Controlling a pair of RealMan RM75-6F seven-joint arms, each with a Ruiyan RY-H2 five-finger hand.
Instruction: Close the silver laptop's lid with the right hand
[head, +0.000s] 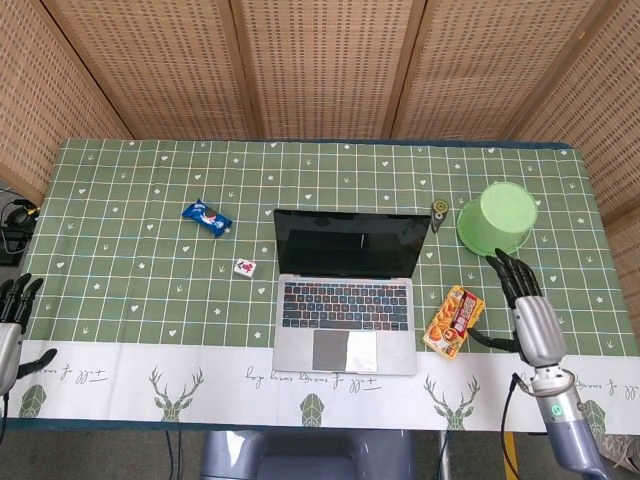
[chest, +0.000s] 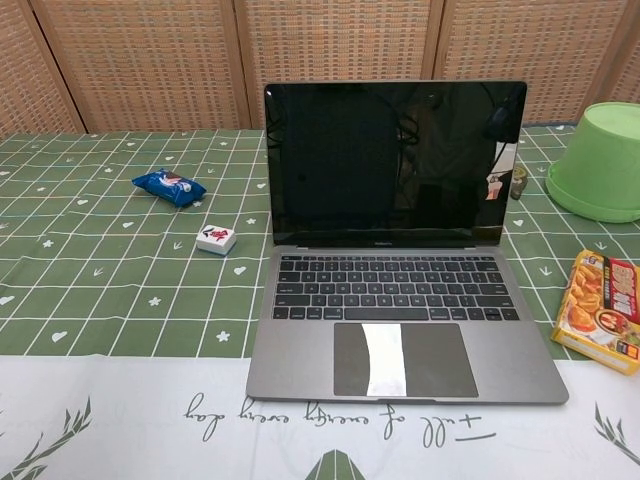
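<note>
The silver laptop (head: 346, 305) stands in the middle of the table with its lid (head: 350, 243) raised and the dark screen (chest: 395, 165) facing me. My right hand (head: 525, 305) hovers to the laptop's right, near the table's front, fingers spread and holding nothing. It is apart from the laptop, just right of the orange snack box. My left hand (head: 10, 322) shows at the far left edge, fingers apart and empty. Neither hand appears in the chest view.
An orange snack box (head: 454, 320) lies right of the laptop. A green upturned bowl (head: 497, 218) sits behind it, with a small dark object (head: 437, 210) beside the lid. A blue snack packet (head: 206, 216) and a small white tile (head: 244, 267) lie to the left.
</note>
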